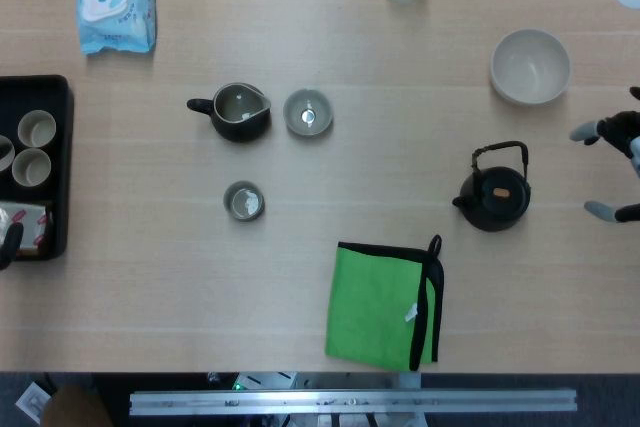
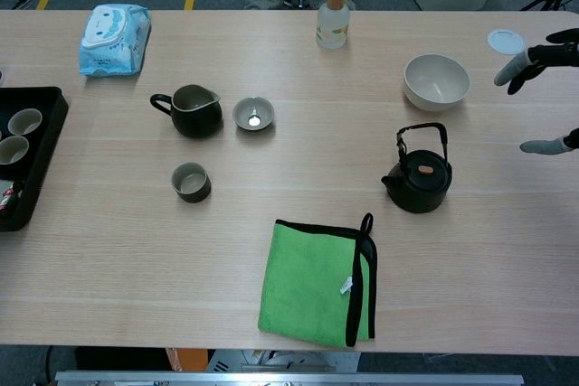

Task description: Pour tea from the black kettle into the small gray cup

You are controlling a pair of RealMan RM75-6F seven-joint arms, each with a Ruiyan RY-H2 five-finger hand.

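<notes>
Fingers (image 1: pixel 590 132) of the right hand (image 1: pixel 615 169) show spread and empty at the tabletop's right edge in the head view, near the black kettle (image 1: pixel 493 195), while the small gray cup (image 1: pixel 243 201) stands well apart left of the middle; only a dark tip of the left hand (image 1: pixel 8 245) shows at the left edge, its state impossible to tell. Seen from the chest, the right hand (image 2: pixel 545 88) hangs open beside the kettle (image 2: pixel 419 176), which looks heavy, rigid and probably best lifted by its upright wire handle (image 2: pixel 422 134), with the cup (image 2: pixel 191 182) light and easily tipped.
</notes>
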